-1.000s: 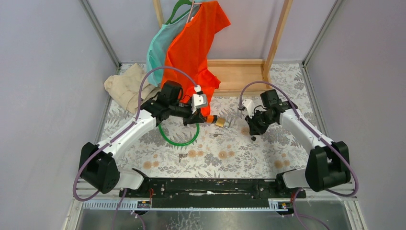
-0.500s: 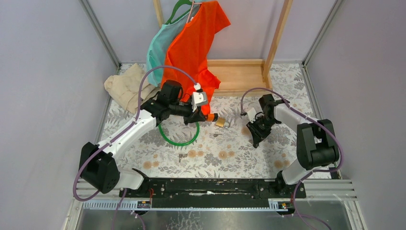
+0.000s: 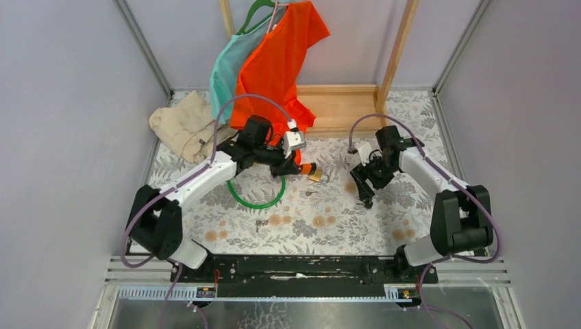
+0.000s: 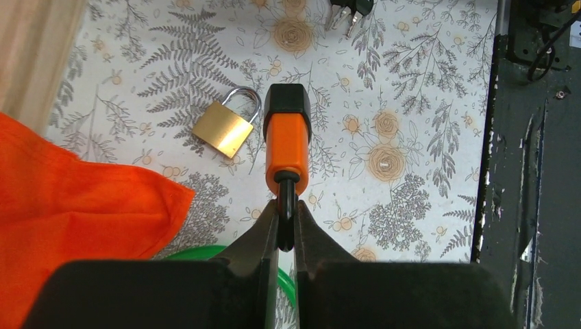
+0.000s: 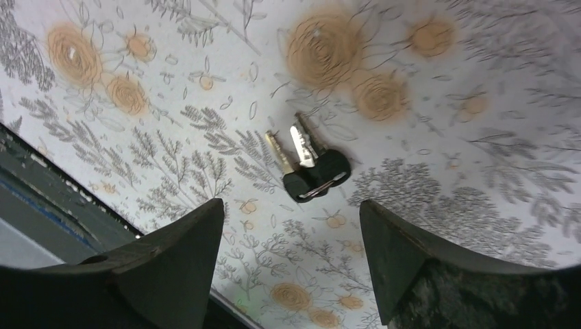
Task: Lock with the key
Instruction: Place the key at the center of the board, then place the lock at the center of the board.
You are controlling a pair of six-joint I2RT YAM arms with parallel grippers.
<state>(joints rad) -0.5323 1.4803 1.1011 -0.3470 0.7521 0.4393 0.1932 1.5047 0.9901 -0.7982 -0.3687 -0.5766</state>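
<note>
One padlock [image 4: 286, 147] has an orange body, a black cap at its far end and a black loop at its near end. My left gripper [image 4: 286, 205] is shut on that loop and holds the orange padlock above the table. The brass padlock [image 4: 223, 130] lies flat on the floral cloth just left of the orange padlock's tip, apart from it. From above, the two padlocks sit side by side at mid-table. My right gripper [image 5: 291, 205] hangs open and empty above the cloth, right of the padlock [image 3: 363, 194].
A small bunch of black-headed keys [image 5: 312, 171] lies on the cloth just beyond my right fingers. A green ring [image 3: 257, 192] lies under the left arm. Orange [image 3: 277, 62] and teal garments hang from a wooden rack [image 3: 342, 103] at the back, with beige cloth [image 3: 181, 123] at back left.
My right gripper has gone from shut to wide open, and its arm has swung its elbow. The left arm has shifted a little right, still gripping the orange padlock by the brass one.
</note>
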